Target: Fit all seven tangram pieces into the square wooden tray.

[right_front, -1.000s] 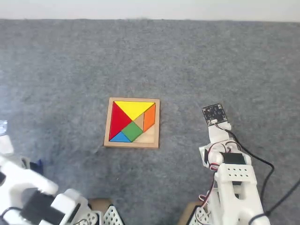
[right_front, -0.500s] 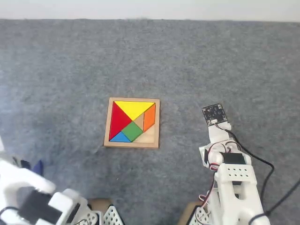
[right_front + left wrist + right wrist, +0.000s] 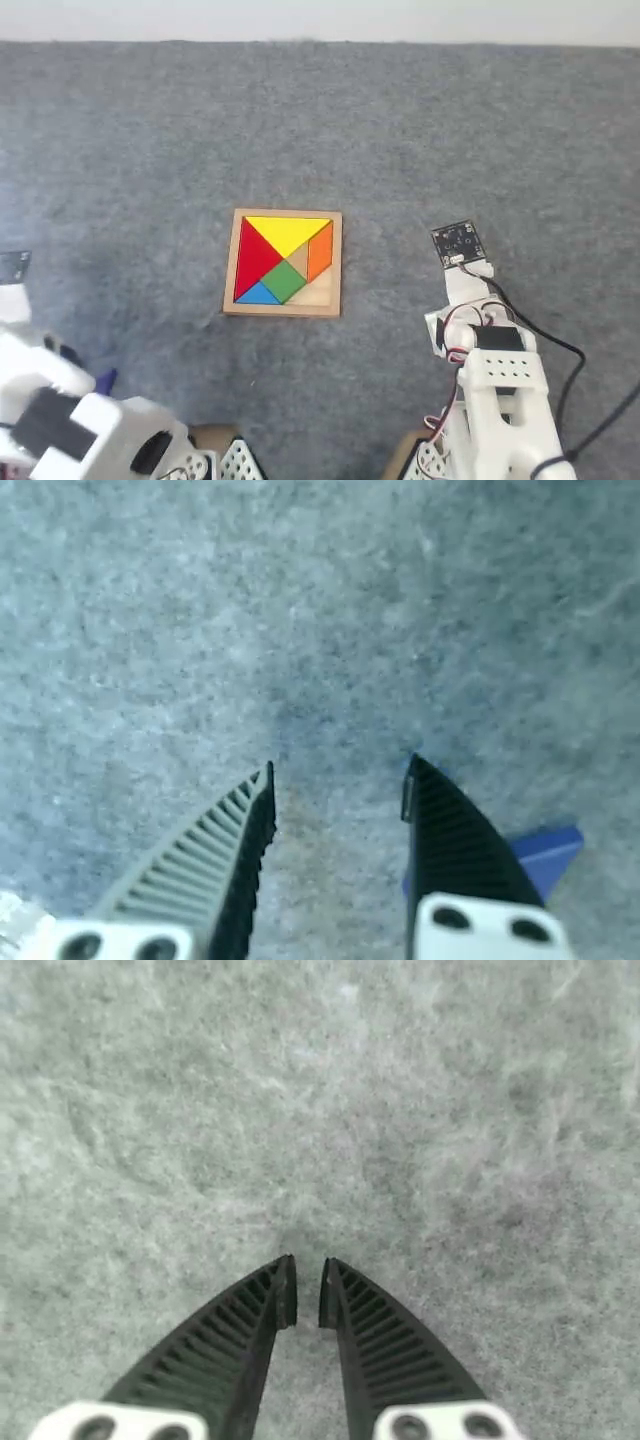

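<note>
Left gripper (image 3: 340, 768) is about half open over bare carpet, but the dark blue piece (image 3: 548, 848) sits just outside one finger, so I'd slide sideways to straddle it before closing. Right gripper (image 3: 306, 1264) is nearly closed, holding nothing. Wooden tray (image 3: 229, 270) is mid-table and one near corner looks unfilled, I think

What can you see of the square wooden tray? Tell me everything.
The square wooden tray lies flat on the grey carpet, mid-table, with a pale raised rim. Inside sit a yellow triangle, red triangle, blue triangle, green square and orange parallelogram, packed edge to edge. The corner below the orange piece looks like bare pale wood. Nothing else touches it.
</note>
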